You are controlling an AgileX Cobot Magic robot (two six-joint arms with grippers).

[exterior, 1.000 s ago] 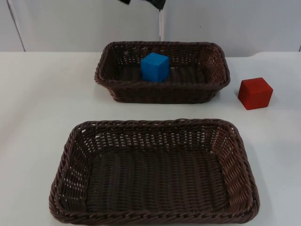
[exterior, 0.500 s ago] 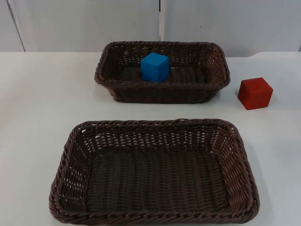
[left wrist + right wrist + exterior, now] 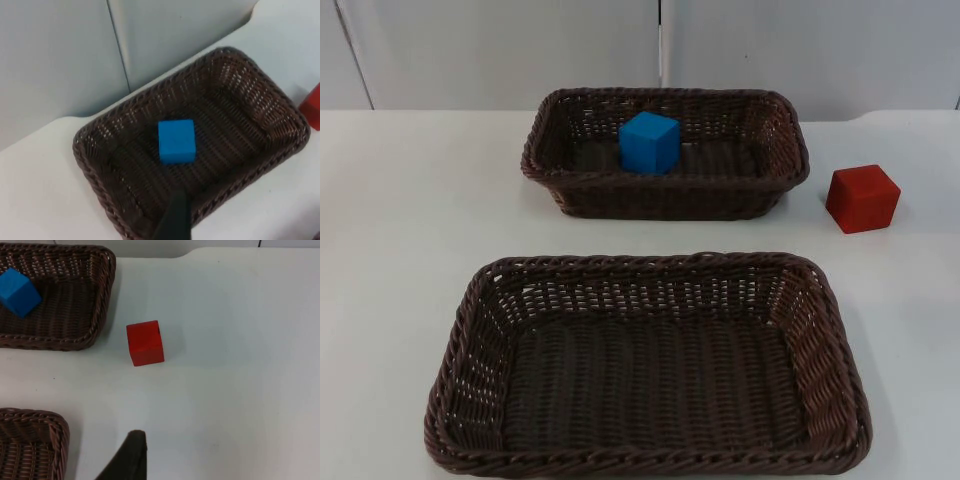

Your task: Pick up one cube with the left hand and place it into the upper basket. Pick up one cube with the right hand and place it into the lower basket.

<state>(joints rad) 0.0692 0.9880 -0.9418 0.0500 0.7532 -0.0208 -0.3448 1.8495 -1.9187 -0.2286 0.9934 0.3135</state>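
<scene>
While the blue cube (image 3: 649,142) sits on the floor of the upper basket (image 3: 542,133), a little left of the basket's middle and about midway between its near and far walls, the red cube (image 3: 862,198) rests on the white table (image 3: 400,230) just beside that basket's right end — apart from it, not touching. From the left wrist view the blue cube (image 3: 176,141) lies flat on the weave near the centre of the upper basket (image 3: 92,172), and a sliver of the red cube (image 3: 313,106) shows past the basket's far end. From the right wrist view the red cube (image 3: 145,343) stands alone on the table (image 3: 235,340), near the corner of the upper basket (image 3: 102,300), with the blue cube (image 3: 18,292) inside that basket.

The lower basket (image 3: 470,320) lies nearer the camera in the top view, well apart from both cubes, with nothing in it; its corner (image 3: 55,427) shows in the right wrist view.

The left gripper (image 3: 172,220) hangs above the near rim of the upper basket, holding nothing — one black fingertip shows, and I cannot tell whether the fingers are parted or together. The right gripper (image 3: 129,457) hangs above bare table between the red cube and the lower basket, also holding nothing, and its finger spacing cannot be told either.

A grey partition wall (image 3: 500,50) stands behind the table.
</scene>
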